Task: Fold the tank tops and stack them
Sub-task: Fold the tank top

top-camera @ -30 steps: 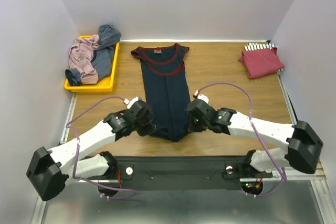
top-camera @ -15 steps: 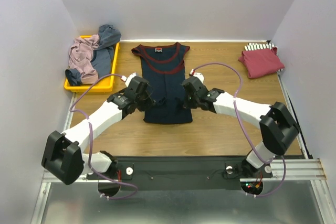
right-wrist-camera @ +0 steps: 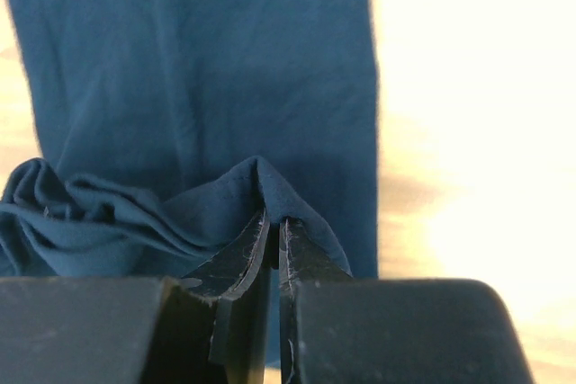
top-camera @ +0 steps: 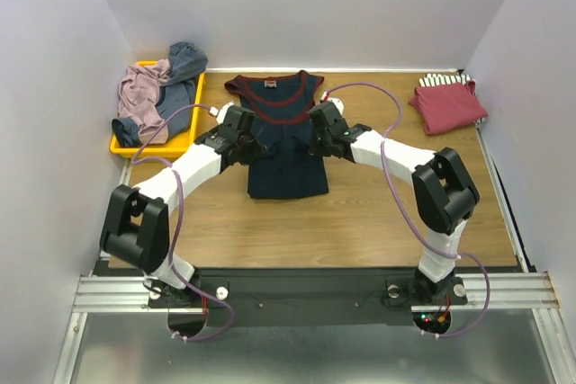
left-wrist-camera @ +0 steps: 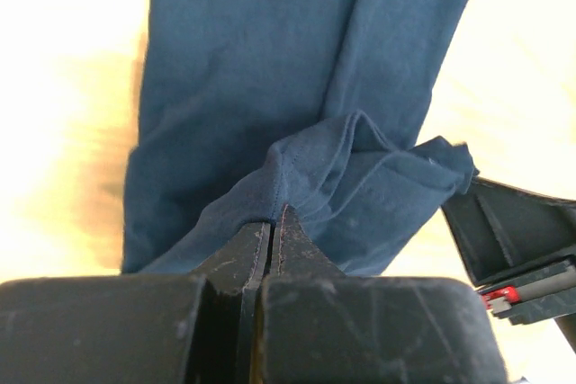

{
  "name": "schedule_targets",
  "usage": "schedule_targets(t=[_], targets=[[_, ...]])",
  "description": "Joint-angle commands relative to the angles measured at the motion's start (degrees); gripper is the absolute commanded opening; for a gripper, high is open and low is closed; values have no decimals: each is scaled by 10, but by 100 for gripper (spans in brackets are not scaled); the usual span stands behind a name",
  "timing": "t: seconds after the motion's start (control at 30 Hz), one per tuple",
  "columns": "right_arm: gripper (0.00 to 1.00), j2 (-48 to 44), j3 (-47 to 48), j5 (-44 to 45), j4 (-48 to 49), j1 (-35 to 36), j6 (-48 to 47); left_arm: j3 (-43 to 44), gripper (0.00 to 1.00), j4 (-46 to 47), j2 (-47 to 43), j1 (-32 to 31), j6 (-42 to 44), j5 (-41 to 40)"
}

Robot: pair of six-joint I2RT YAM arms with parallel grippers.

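Observation:
A navy tank top with maroon trim (top-camera: 286, 164) lies in the middle of the table, its lower half doubled up toward the neckline. My left gripper (top-camera: 249, 138) is shut on the hem at the left side; the pinched navy cloth (left-wrist-camera: 297, 177) rises from its tips (left-wrist-camera: 272, 222). On the right side my right gripper (top-camera: 317, 135) is shut on the other hem corner, with cloth (right-wrist-camera: 180, 87) draped over its tips (right-wrist-camera: 273, 220). A dark red tank top (top-camera: 447, 105) lies folded on a striped one (top-camera: 438, 80) at the far right. Mauve (top-camera: 139, 96) and grey-blue (top-camera: 184, 65) tank tops are heaped in the tray.
The yellow plastic tray (top-camera: 155, 146) stands at the far left by the wall. White walls close in the left, back and right sides. Bare wooden table (top-camera: 360, 213) lies in front of the navy top. A metal rail (top-camera: 297, 290) carries both arm bases.
Both grippers have carried the navy top's hem away from the near edge toward the neckline, folding the lower half over the upper. Both arms are stretched further out.

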Motion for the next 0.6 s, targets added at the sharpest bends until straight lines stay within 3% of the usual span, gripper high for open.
schedule_targets(t=[0.0,0.33,0.57], targets=[[1,23,53,-5,28,-28,-19,50,0,29,38,22,20,10],[0,95,132,-26,29,-50,-29,138,0,31,126,58,37,30],[0,74,116,-55,28,-52,-24,123,0,36,108,59,36,61]])
